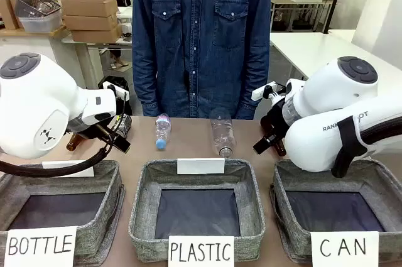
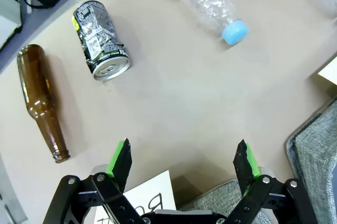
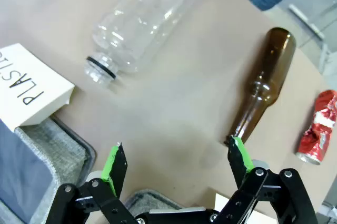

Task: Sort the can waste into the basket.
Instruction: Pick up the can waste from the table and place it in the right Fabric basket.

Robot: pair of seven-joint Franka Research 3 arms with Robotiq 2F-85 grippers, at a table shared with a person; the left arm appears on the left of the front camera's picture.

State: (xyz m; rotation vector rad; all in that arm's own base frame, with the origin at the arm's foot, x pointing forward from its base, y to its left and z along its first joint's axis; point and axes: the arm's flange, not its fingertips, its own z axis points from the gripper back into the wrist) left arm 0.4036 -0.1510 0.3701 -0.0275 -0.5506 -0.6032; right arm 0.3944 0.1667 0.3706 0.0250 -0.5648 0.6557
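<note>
Left wrist view has the left hand hanging wide open with nothing in it, over a broad bare stretch of table. Past that stretch the dark can lies on its side, dented, close to the table's curved far edge. A brown bottle lies near it, not touching. A blue-capped plastic bottle lies well apart from both.

In the right wrist view the right hand is also spread wide and empty over bare table. A second brown bottle has its mouth just beside one fingertip. The crushed red can lies beyond it, apart from it. A capless clear bottle lies near the PLASTIC sign.

From the front, the baskets line the near edge, with the CAN basket on the robot's right under the right arm, its dark lining showing.

Count: two cans, two brown bottles, two plastic bottles, three baskets.
</note>
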